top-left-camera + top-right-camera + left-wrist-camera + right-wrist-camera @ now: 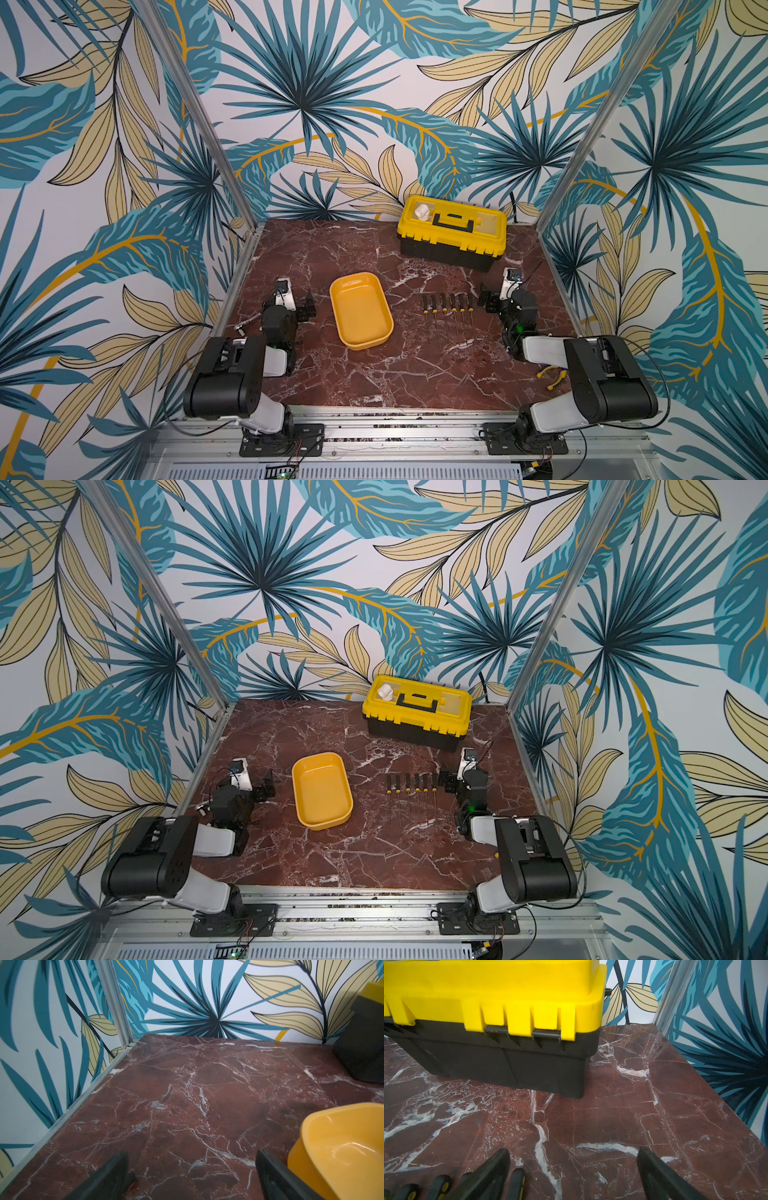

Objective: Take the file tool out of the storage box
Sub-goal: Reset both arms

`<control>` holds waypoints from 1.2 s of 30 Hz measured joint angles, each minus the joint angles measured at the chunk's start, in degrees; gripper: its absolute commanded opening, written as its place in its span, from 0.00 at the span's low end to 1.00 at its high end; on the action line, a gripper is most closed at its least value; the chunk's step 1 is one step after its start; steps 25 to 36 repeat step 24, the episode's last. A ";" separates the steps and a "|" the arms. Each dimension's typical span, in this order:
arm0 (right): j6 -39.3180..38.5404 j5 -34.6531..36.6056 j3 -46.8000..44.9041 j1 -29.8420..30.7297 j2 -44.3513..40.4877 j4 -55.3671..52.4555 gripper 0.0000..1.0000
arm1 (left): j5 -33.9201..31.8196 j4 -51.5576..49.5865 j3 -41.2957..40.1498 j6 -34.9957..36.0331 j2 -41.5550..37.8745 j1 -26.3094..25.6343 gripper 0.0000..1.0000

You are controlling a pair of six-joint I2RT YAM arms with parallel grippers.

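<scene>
The storage box [360, 311] [322, 791] is a shallow yellow tray in the middle of the marble table, and nothing lies inside it. Several slim file tools [446, 309] [411, 789] with black and yellow handles lie in a row on the table to its right. My left gripper [309, 303] [191, 1155] hovers open just left of the tray, whose corner [342, 1147] shows beside it. My right gripper [488, 297] [574, 1153] stands open right of the row, with some file handles [517, 1180] next to one finger. Neither gripper holds anything.
A black toolbox with a yellow lid [452, 230] [417, 706] [488, 1022] stands at the back right, with a small white object [422, 212] on its lid. Yellow-handled pliers [550, 376] lie under the right arm. A metal tool [245, 324] lies by the left arm. Patterned walls enclose three sides.
</scene>
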 measured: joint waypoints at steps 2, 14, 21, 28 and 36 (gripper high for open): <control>0.00 -0.07 0.00 0.00 0.00 -0.04 1.00 | 1.11 1.18 -0.55 -0.17 1.20 0.02 1.00; 0.00 -0.09 0.04 0.00 0.00 -0.17 1.00 | 5.05 -7.08 6.58 0.35 -0.04 0.04 1.00; 0.00 -0.09 0.07 0.00 0.00 -0.17 0.99 | 5.09 -9.57 6.64 0.55 -0.07 0.02 1.00; 0.00 -0.09 0.09 0.00 0.00 -0.17 0.99 | 5.09 -9.86 6.64 0.57 -0.07 0.02 1.00; 0.00 -0.09 0.09 0.00 0.00 -0.17 0.99 | 5.09 -9.86 6.64 0.57 -0.07 0.02 1.00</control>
